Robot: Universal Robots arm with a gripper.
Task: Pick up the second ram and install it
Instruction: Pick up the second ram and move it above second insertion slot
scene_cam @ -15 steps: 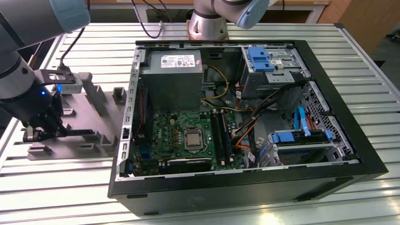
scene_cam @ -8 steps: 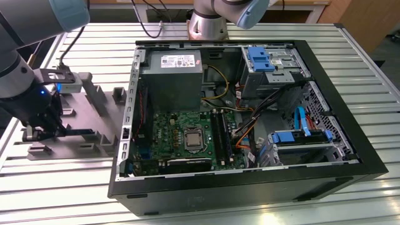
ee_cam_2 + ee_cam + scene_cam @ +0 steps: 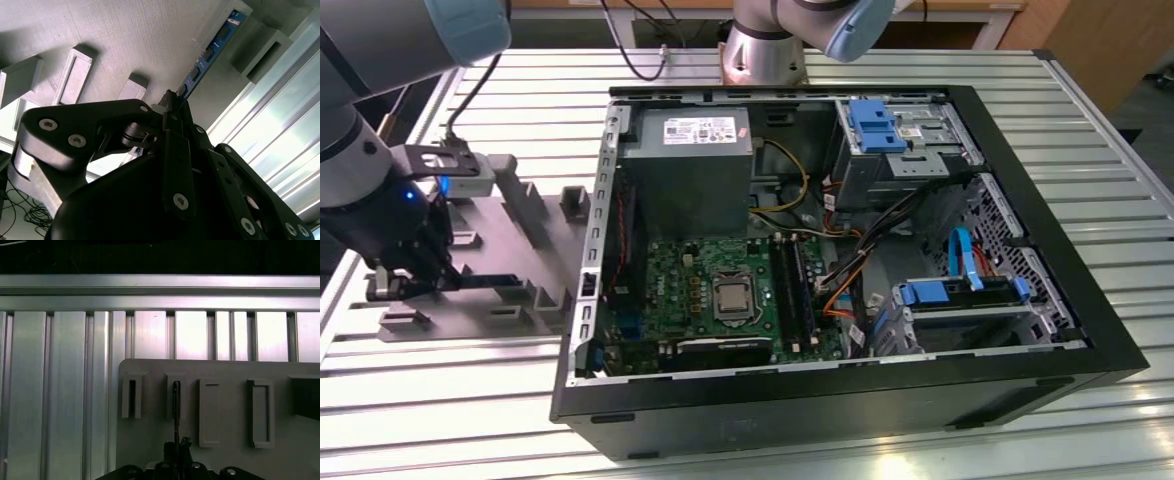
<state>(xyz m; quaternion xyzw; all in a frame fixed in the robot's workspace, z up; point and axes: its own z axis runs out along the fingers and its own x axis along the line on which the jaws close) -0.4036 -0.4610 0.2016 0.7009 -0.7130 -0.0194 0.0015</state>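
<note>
Dark board with a blue cast, the second ram (image 3: 212, 50) stands on its edge in the grey fixture block (image 3: 125, 40). Its far end sits in the slot of one of the fixture's upright posts. In the first wrist view we see it edge-on as a thin line (image 3: 176, 410) running out of that slot towards the gripper (image 3: 176, 447). We judge that the posts hold the stick upright so that its two flat faces can be reached.

The gripper (image 3: 172, 107) has its fingers pressed together on the near end of the stick, one on each face, so we take it to be pinching the ram while the ram is seated in the fixture. Nothing shows the stick lifted clear of its slot.

Around it, other posts rise from the fixture on either side, the nearest just beside the stick, and leave a narrow lane. In the exterior view the gripper (image 3: 403, 283) hangs low over the fixture. The fixture lies on the slatted aluminium table (image 3: 454, 400). Beside the fixture stands the open computer case (image 3: 1067, 300). Its near wall rises between the fixture and the motherboard (image 3: 680, 280). The long black memory slots (image 3: 790, 290) lie on the motherboard's far side from the fixture. Loose cables (image 3: 854, 260) hang just beyond them, and the power supply (image 3: 687, 165) crowds one end of the board.
</note>
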